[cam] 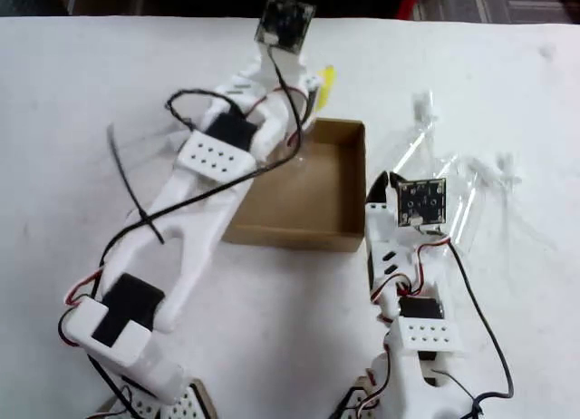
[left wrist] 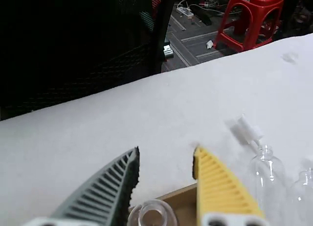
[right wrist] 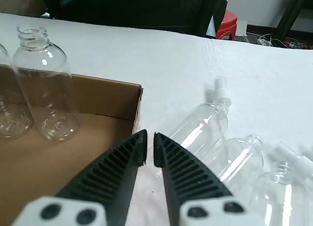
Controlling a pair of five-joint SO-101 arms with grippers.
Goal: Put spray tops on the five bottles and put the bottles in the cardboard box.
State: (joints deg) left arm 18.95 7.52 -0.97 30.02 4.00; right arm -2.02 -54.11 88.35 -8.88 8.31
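Note:
The cardboard box (cam: 299, 197) sits mid-table. Two clear bottles without tops stand upright inside it (right wrist: 46, 89), (right wrist: 10, 111). My left gripper (cam: 313, 92) hangs open over the box's far corner. Between the bases of its grey and yellow fingers (left wrist: 215, 187) shows an open bottle mouth (left wrist: 151, 214). My right gripper (cam: 379, 185), shut on nothing (right wrist: 150, 138), hovers at the box's right wall (right wrist: 107, 96). To the right of the box lie a bottle with a spray top (right wrist: 200, 128), an uncapped bottle (right wrist: 242, 160) and a third bottle (right wrist: 283, 196).
Loose white spray tops lie on the table right of the box (cam: 494, 170), (cam: 421, 102), and one rests by the lying bottles (left wrist: 244, 130). The left arm's black cable (cam: 127, 179) loops over the table on the left. The table's far edge runs behind the box.

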